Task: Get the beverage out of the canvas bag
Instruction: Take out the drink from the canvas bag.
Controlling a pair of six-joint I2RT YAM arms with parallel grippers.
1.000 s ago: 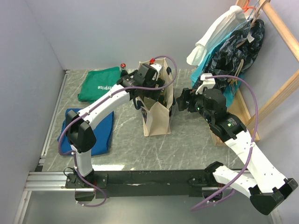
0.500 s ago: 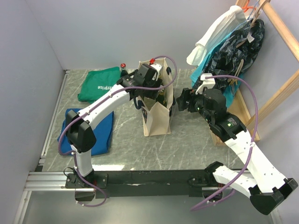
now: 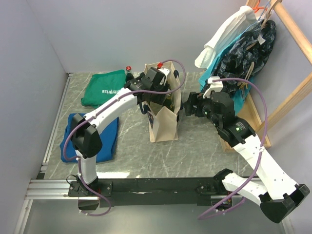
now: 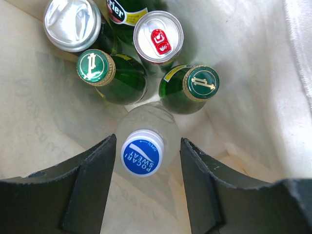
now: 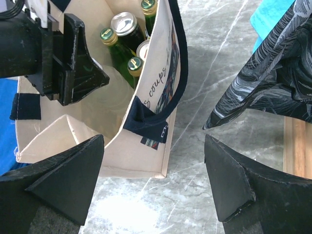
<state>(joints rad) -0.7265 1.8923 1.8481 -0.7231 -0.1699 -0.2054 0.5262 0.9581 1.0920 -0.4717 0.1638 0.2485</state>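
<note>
**Contents of the bag.** The canvas bag stands upright at the middle of the bench, its mouth open. It holds six containers:
- One clear bottle with a blue cap marked "Pocari Sweat".
- Three green glass bottles. Two show green caps; the third shows only its yellow label at the top edge of the left wrist view.
- Two cans, one with a red pull-tab and one with a plain silver top.

**Left arm.** The left gripper reaches down into the bag from above. Its jaws are closing toward the two sides of the clear bottle, not yet grasping it. The bottle stands upright in the bag. The two capped green bottles stand just beyond it, crowded close.

**Right arm.** The right gripper hovers outside the bag, near its right wall. Its jaws are released and spread wide, with nothing between them. One navy handle droops over that wall.

**Surroundings.**
- One folded green cloth lies at the far left of the bench.
- One blue cloth lies nearer, under the left arm.
- One small red-capped bottle stands just right of the green cloth.
- One wooden rack at the right carries white, teal and dark patterned garments, which hang near the right arm.
</note>
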